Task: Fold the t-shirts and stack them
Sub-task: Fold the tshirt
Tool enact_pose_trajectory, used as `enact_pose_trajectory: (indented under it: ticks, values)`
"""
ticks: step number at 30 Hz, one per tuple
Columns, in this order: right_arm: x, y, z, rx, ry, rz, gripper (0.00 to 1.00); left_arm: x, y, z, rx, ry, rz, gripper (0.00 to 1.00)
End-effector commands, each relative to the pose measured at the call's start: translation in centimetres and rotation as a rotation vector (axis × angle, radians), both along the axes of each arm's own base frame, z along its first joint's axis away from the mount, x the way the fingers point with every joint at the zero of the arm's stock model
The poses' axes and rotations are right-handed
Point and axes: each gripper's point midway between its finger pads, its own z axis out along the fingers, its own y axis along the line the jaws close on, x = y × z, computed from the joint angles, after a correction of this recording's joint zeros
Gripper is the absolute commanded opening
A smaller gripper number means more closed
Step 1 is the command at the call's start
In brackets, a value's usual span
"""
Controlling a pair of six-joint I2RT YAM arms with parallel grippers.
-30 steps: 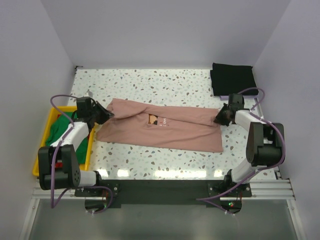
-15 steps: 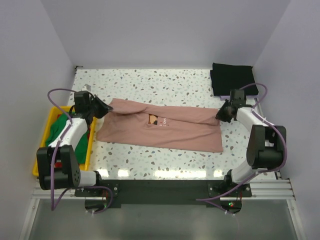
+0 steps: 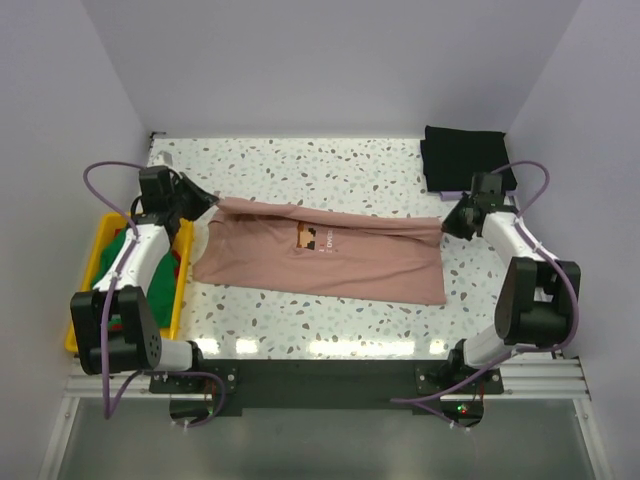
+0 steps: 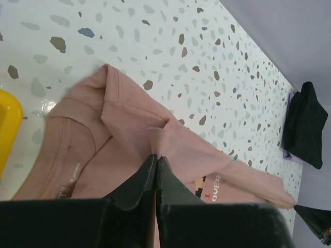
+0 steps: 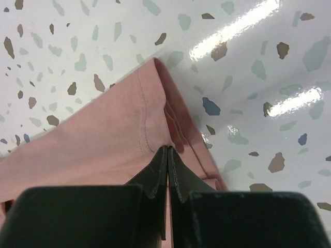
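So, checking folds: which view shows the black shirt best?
Top external: the whole folded black shirt, at the far right corner. Left wrist shows it distant at the frame edge; right wrist not at all.

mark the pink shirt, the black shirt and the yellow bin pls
pink shirt (image 3: 330, 265), top external view, middle of the cloth below the print.
black shirt (image 3: 462, 156), top external view, centre of the folded pile.
yellow bin (image 3: 88, 268), top external view, its left wall.

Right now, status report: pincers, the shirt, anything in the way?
Left pincer shut on pink t-shirt, collar end. Right pincer shut on hem end. Shirt stretched between them. Black shirt far right, clear of it.
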Motion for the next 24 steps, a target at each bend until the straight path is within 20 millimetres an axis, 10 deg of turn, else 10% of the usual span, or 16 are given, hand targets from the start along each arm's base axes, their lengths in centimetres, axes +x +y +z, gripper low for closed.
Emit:
enact_pose_trajectory:
  ticks: [1, 24]
  values:
    - [0.5, -1.4, 2.9, -0.047, -0.064, -0.019, 0.0, 1.1, 1.1, 2.2, 0.007, -0.055, 0.031, 0.0]
    - [-5.0, 0.8, -1.6, 0.036, -0.004, 0.021, 0.0, -5.0, 0.8, -2.1, 0.023, 0.028, 0.04, 0.0]
